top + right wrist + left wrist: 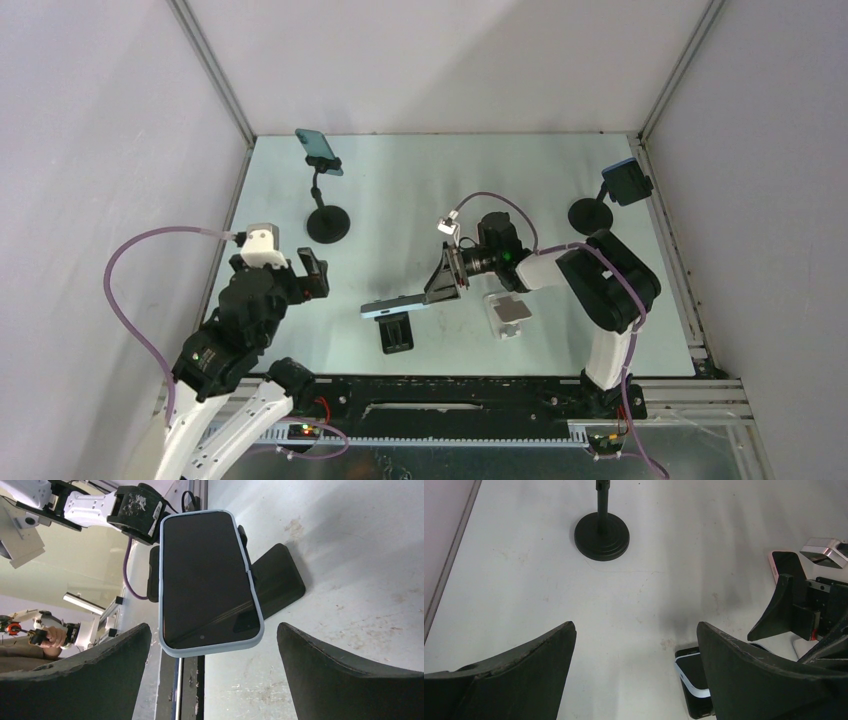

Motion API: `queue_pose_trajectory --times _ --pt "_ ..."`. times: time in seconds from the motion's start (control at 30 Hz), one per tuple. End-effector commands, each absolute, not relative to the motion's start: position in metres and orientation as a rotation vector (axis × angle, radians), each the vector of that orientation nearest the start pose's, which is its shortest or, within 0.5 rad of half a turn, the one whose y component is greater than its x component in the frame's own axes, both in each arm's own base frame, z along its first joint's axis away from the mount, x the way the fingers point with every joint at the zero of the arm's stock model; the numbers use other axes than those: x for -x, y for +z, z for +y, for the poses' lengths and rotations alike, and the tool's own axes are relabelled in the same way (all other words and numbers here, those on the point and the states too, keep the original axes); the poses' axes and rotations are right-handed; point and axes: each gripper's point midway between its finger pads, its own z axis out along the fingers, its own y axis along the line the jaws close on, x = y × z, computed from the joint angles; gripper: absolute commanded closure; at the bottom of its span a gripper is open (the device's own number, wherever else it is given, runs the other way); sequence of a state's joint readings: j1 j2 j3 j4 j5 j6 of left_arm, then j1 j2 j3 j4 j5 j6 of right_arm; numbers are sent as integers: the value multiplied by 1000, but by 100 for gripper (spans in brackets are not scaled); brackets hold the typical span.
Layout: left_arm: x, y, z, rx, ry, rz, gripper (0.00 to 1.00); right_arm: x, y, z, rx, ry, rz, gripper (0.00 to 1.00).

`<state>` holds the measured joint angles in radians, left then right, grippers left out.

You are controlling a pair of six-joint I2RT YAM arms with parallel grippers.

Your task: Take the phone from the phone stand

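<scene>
A phone (pixel 395 306) in a light blue case, dark screen toward my right arm, stands on its long edge in a low black phone stand (pixel 397 333) near the table's front middle. My right gripper (pixel 447 281) is open at the phone's right end. In the right wrist view the phone (pixel 207 580) has its near end just between the spread fingers of that gripper (pixel 214 635), touching neither, with the phone stand (pixel 277 580) behind it. My left gripper (pixel 312 274) is open and empty left of the phone. In the left wrist view the left gripper (pixel 636 625) is over bare table, and the phone (pixel 691 675) shows beside its right finger.
A teal phone (pixel 320 150) sits on a gooseneck stand with a round base (pixel 328 222) at the back left. Another blue phone (pixel 628 183) on a similar stand (pixel 590 214) is at the back right. A silver stand (pixel 510 313) lies under the right arm.
</scene>
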<state>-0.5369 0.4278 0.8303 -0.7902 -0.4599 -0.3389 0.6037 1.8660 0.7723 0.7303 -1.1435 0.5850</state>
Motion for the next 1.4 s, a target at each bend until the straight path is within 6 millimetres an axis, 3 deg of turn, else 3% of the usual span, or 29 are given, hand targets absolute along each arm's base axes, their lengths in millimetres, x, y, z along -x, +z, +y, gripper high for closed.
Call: queue_pose_trajectory --times 0.0,0.33,1.1,1.37 --pt "-196 251 -38 103 -126 1907 2 -207 116 356 989 1845 1887 1" --pt "-197 249 -38 100 -118 1916 2 -206 122 358 992 1897 1857 1" --pt "-198 248 -38 102 -111 1922 2 -198 98 371 1053 1852 1989 1" --pt "-198 248 -38 101 -109 1924 2 -196 99 375 1072 1855 1980 2"
